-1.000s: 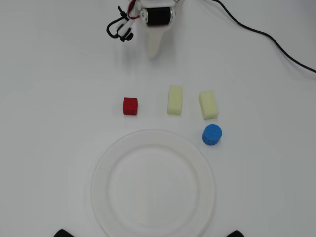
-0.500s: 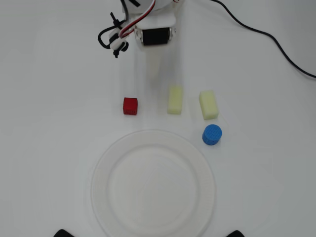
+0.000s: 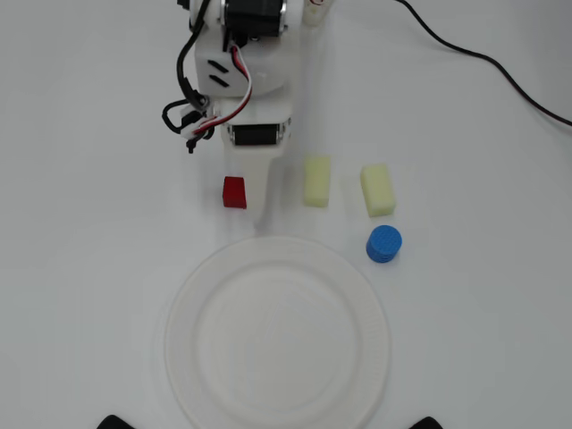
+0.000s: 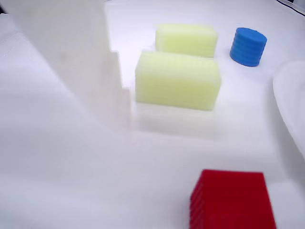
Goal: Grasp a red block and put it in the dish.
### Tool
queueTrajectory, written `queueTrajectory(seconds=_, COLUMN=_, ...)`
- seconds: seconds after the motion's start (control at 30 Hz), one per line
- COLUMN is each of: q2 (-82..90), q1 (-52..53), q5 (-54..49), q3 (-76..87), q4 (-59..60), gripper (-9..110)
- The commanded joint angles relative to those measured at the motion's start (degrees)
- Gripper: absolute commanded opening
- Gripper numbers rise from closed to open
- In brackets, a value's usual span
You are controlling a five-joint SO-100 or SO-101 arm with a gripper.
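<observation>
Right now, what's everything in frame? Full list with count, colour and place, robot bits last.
small solid red cube: 1, red, on the table above the plate's rim in the overhead view, just left of the gripper finger; also at the bottom of the wrist view.
pale yellow oblong foam blocks: 2, pale yellow, side by side right of the cube, one nearer, one farther right.
short blue cylinder: 1, blue, below the right yellow block, beside the plate's upper right rim.
large round white shallow plate: 1, white, lower centre, empty.
black cable: 1, black, top right across the table.
white table: 1, white, under everything.
arm's two-finger gripper: 1, white, reaching down from top centre, tip beside the cube; not holding anything, jaw state unclear.
</observation>
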Motion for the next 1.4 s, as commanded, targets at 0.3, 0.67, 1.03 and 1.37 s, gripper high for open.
queueTrajectory(seconds=0.3, q2=-4.0, q1=3.9, q5=-2.9, q3=5.0, q4=-11.3, gripper=37)
queueTrajectory(seconds=0.67, q2=-8.0, q1=4.7, q5=-6.2, q3=3.1, q4=-14.2, gripper=22)
queueTrajectory(seconds=1.03, q2=-3.6, q1=5.9, q5=-4.6, q3=2.4, q4=-14.1, gripper=0)
queueTrajectory(seconds=1.37, q2=33.7, q1=-0.1, q5=-12.8, q3=21.7, q4=-35.9, gripper=0)
